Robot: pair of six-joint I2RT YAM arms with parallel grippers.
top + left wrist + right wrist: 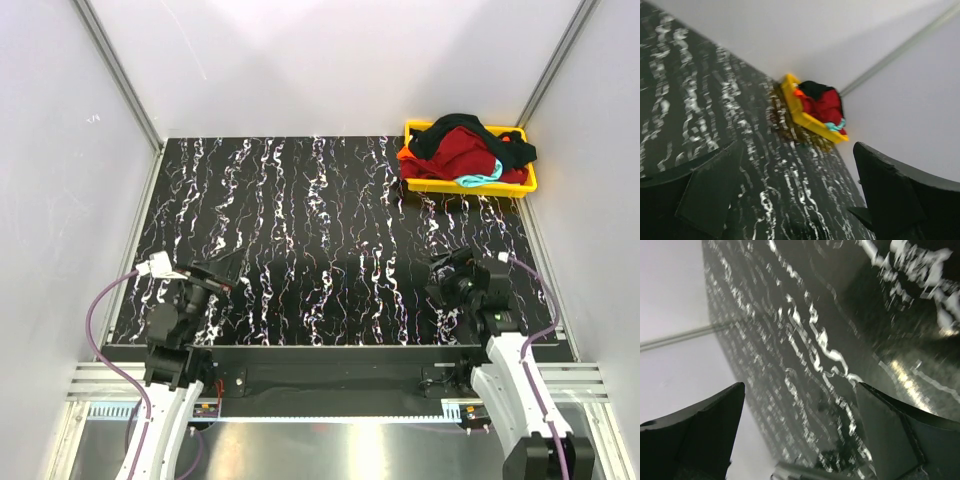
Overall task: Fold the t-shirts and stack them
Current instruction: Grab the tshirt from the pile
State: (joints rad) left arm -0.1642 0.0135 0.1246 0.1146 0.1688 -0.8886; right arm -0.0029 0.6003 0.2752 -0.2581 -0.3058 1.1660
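Up at 2 o'clock on the bench (300, 240): we find the t-shirts (468, 150) heaped unfolded in a yellow tray (470, 188), which sits in the far right corner against the walls.
Pile: a black tee (462, 127) lies over the top and back. A dark red tee (470, 156) makes up the bulk. A bit of orange tee (404, 153) shows at the tray's left end, and a strip of teal tee (480, 181) at its near rim.
Left hand (212, 281): we see it low over the near left part of the bench, with its fingers (710, 195) spread wide and holding nothing.
T-shirts from the left hand: they lie well apart from it, across the bench at about 2 o'clock. In the left wrist view the tray and its heap show small, above the gap between the two fingers.
Right hand (448, 272): we see it over the near right part of the bench, likewise opened wide and empty.
T-shirts from the right hand: they lie well apart from it, close to 12 o'clock, toward the far edge. The right wrist view is blurred, and we make out streaked bench and pale wall between its fingers (700, 435).
Bench surface: black with white marbled streaks.
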